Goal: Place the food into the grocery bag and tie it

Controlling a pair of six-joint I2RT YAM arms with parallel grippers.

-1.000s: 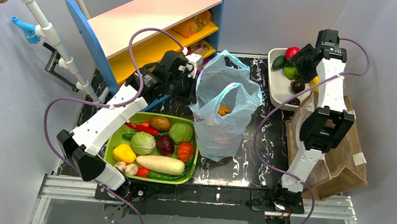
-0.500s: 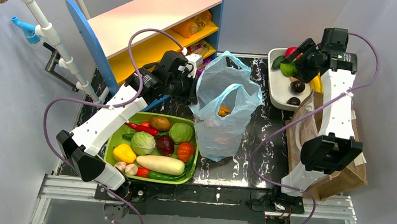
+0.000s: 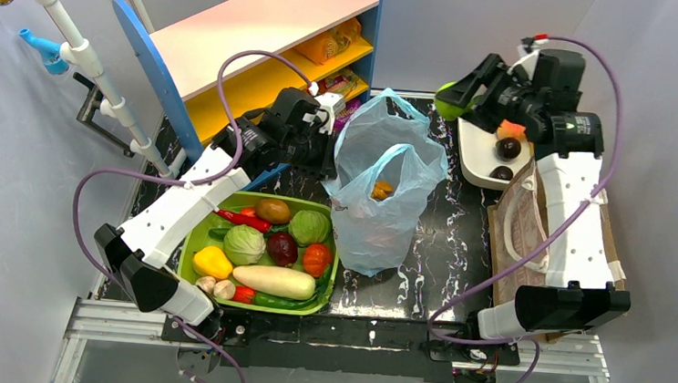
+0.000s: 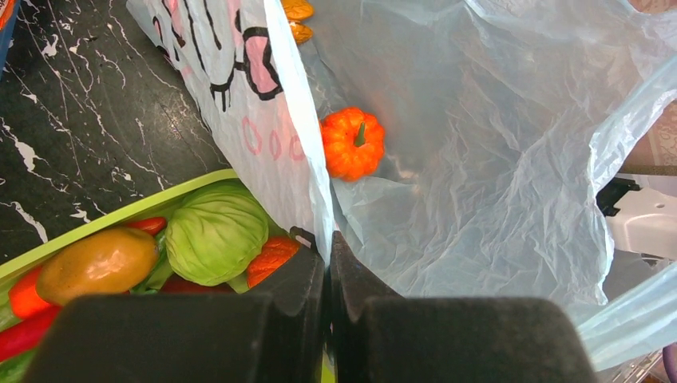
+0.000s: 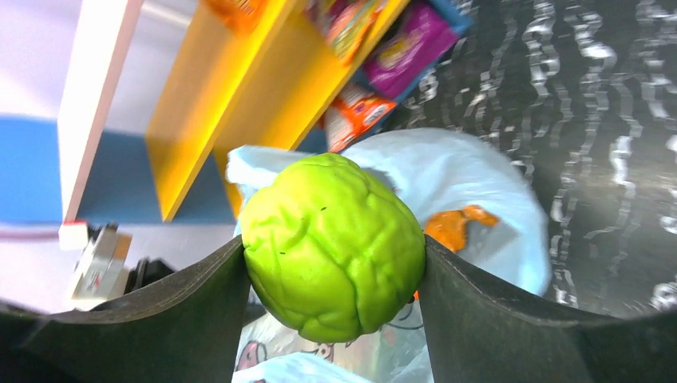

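Note:
The light-blue grocery bag (image 3: 380,208) stands open mid-table. A small orange pumpkin-like food (image 3: 381,190) lies inside it, also clear in the left wrist view (image 4: 353,144). My left gripper (image 3: 325,154) is shut on the bag's left rim (image 4: 315,199) and holds it up. My right gripper (image 3: 452,98) is shut on a lumpy green fruit (image 5: 334,243) and holds it in the air just right of and above the bag's far handle. The bag (image 5: 479,179) and the orange food (image 5: 457,226) show below that fruit.
A white tray (image 3: 477,152) at the back right holds dark fruits (image 3: 508,148) and a peach-coloured one. A brown paper bag (image 3: 585,266) lies on the right. A green basket (image 3: 193,235) of vegetables sits front left. A blue and yellow shelf (image 3: 266,21) stands behind.
My right gripper lifted the green fruit off the white tray and swung left toward the bag. My left gripper and the bag stayed put.

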